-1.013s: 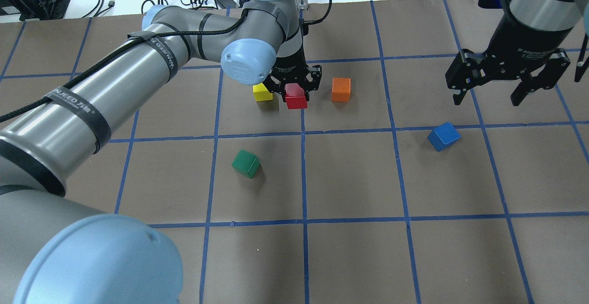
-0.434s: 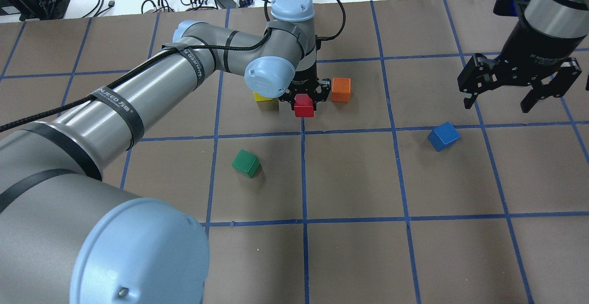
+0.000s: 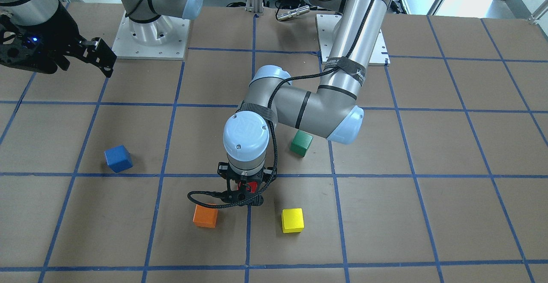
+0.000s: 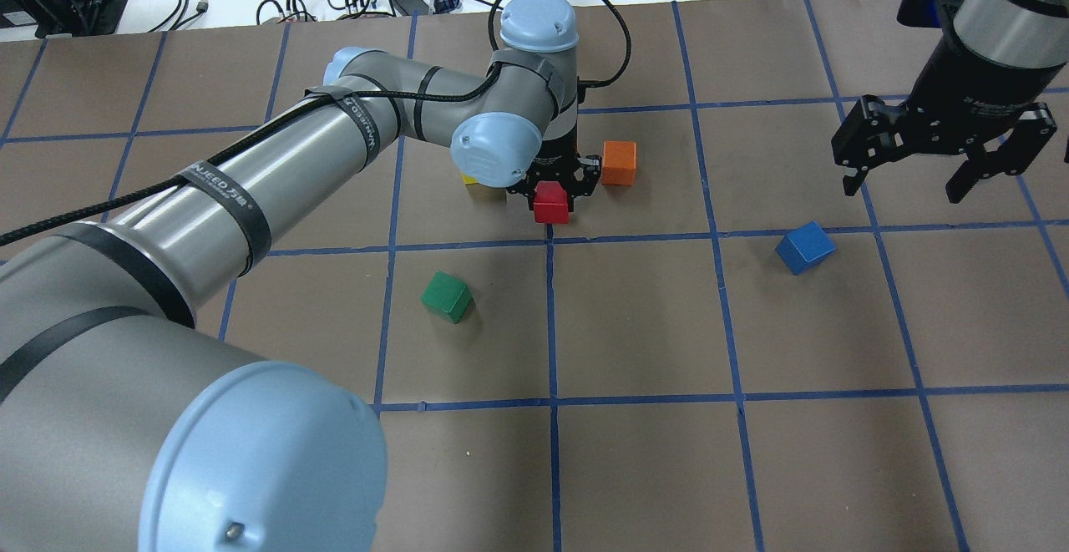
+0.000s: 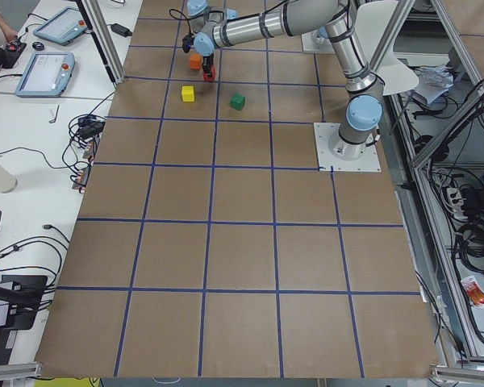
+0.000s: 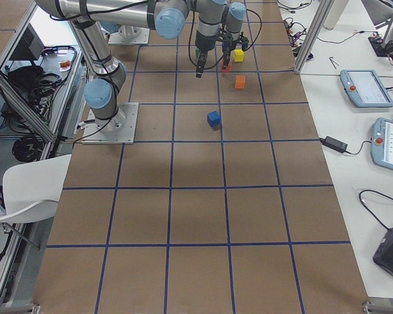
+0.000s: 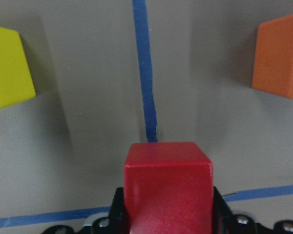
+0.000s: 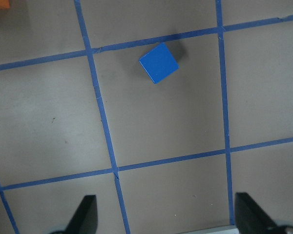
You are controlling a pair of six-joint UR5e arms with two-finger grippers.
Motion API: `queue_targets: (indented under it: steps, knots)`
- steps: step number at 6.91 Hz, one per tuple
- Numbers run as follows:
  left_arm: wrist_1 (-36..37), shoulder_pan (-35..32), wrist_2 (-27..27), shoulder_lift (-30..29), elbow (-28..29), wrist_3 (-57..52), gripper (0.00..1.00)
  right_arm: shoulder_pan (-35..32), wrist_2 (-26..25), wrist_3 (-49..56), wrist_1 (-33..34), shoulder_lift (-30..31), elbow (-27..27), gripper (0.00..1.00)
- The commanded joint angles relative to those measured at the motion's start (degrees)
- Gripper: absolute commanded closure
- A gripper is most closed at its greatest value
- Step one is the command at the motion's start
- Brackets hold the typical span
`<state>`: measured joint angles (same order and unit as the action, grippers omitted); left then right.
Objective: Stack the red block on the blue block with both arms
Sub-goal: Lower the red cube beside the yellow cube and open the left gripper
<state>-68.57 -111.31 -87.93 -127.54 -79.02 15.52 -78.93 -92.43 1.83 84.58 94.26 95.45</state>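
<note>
Mostly the left claw (image 4: 554, 188) is buried under its own wrist: from the front-facing camera only a sliver of the red block (image 3: 253, 185) peeks out below the wrist housing. The left wrist camera shows that block pinched between the two fingers, whose tips are cut off at the bottom of the view. Whether it touches the tabletop (image 4: 635, 326) or hangs just above it I cannot tell. It sits between the orange block (image 4: 619, 162) and the yellow block (image 3: 292, 220), toward the edge far from the robot. From overhead a joint cap hides most of the yellow one. The right claw (image 4: 904, 191) hangs spread wide with nothing in it, toward the tabletop's right edge, and its arm is cut off by the frame. The blue block (image 4: 805, 248) lies alone, apart from that claw and a little closer to the robot's edge.
</note>
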Motion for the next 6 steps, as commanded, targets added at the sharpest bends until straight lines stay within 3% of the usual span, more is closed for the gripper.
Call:
queue_targets:
  steps: [1,4,6]
  knots:
    - [-0.16,-0.31,-0.14,1.23,0.45,0.13,0.0,0.0,0.4,-0.33,1.54,-0.04,0.0,0.0]
    - [-1.91,0.04,-0.31,3.69,-0.69,-0.66,0.0,-0.08,0.23,-0.16,3.38,-0.13,-0.35,0.0]
    - [-7.25,5.36,-0.14,8.77,1.06,-1.97,0.0,-0.43,0.4,-0.33,7.25,-2.22,-0.7,0.0]
